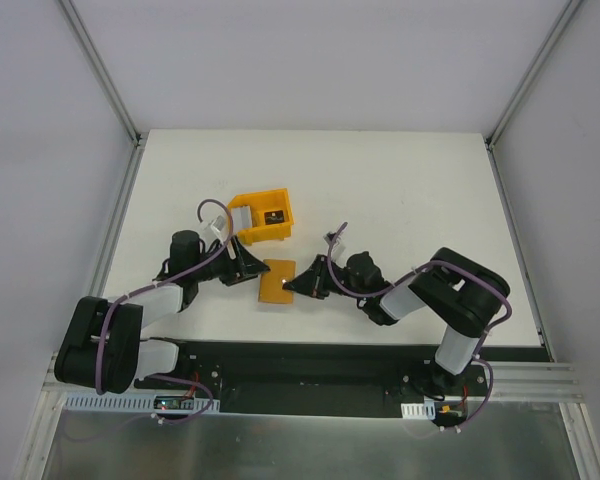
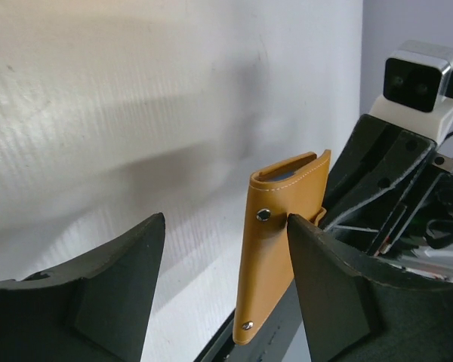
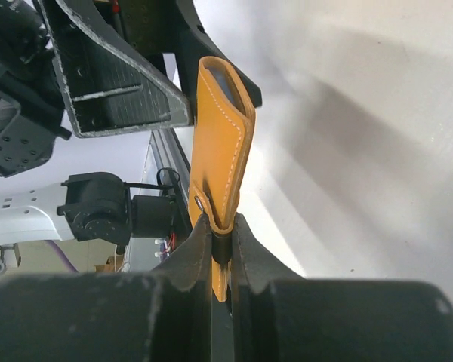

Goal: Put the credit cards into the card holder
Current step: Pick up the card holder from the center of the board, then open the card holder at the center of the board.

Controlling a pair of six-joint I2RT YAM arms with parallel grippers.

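Two pincers meet: your right pincer [image 3: 220,235] clamps the flat orange-tan leather card holder [image 3: 223,143] by one edge, standing between the spread jaws of your left pincer [image 2: 226,226]; hold firm, avoid twisting.

Card holder between the two grippers, bin behind it.

The card holder [image 1: 277,281] is taken as the landmark, with the table [image 1: 400,200] spread beneath it; it is raised off that surface. The left gripper [image 1: 250,267] is placed just to its left, fingers to either side of its left part. The right gripper [image 1: 294,284] is set at its right edge, which is pinched between the fingers. A bin [image 1: 265,237] is found just behind it, slightly to the left, and a small item [image 1: 273,216] is held in that bin.
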